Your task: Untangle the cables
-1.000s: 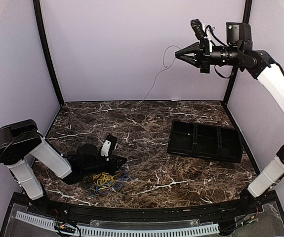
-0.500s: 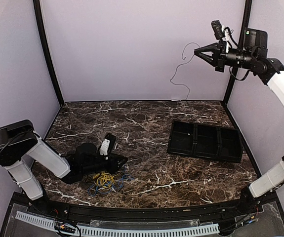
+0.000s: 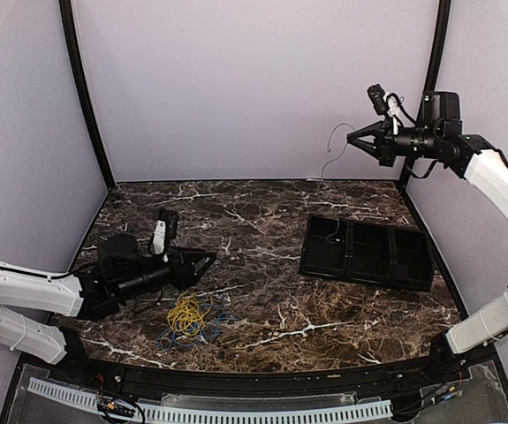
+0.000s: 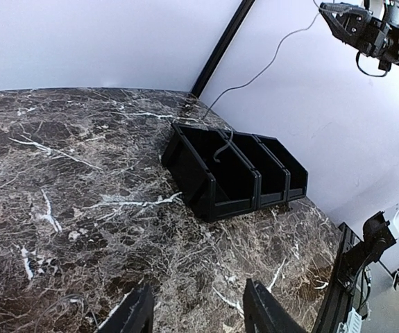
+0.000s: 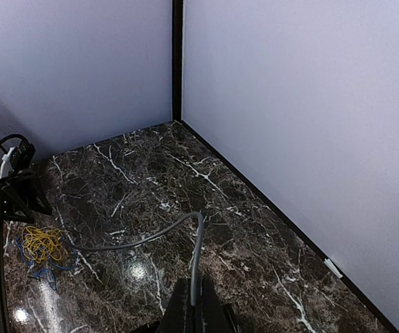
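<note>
- While the right gripper is raised high over the far right corner of the table, its jaws are closed on the grey cable partway along. This cable hangs down toward the black tray, and its lower end seems to reach the compartment nearest the left arm.
- We see the left gripper partly open and holding nothing. It is raised above the table, near the yellow cable and the blue cable, which lie tangled together near the near edge, left of the middle.
- We think the thin grey cable could slip from the closed jaws, or its loose end could catch on a tray wall and fall outside.
- We also fear that the left gripper may take yellow and blue together, because the loops overlap.
- We count two grippers, one tray with three compartments, and cables in three colours. How many wires are in the pile, we cannot tell.
</note>
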Controlling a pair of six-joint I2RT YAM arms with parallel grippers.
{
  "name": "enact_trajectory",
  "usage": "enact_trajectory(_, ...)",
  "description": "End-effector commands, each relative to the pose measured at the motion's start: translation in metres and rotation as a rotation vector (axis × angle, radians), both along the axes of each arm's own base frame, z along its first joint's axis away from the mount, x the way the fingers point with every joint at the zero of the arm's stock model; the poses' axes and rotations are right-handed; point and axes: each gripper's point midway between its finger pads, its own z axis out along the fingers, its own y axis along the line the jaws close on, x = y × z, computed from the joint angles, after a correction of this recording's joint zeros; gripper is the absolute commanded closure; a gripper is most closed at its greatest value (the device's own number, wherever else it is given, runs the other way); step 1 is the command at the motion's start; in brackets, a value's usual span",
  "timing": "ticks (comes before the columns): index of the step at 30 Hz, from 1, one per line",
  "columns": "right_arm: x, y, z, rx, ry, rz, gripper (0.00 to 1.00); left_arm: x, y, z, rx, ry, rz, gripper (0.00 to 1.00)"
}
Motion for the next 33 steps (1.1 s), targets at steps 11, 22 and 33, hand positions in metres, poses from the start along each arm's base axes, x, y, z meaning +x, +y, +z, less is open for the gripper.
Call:
enact_trajectory(11,0.016,-0.010,-0.036,-0.019,0.013,-0.043,1.00,-0.002,0.037,0.010,0.059,-0.015,0.130,0.53)
enact_trajectory(22,0.013,-0.016,-0.069,-0.032,0.081,-0.062,1.00,-0.002,0.045,0.008,0.072,-0.010,0.155,0.53)
enact_trajectory(33,0.029,-0.030,-0.135,-0.165,0.208,-0.131,1.00,0.002,0.052,0.008,0.113,0.004,0.199,0.52)
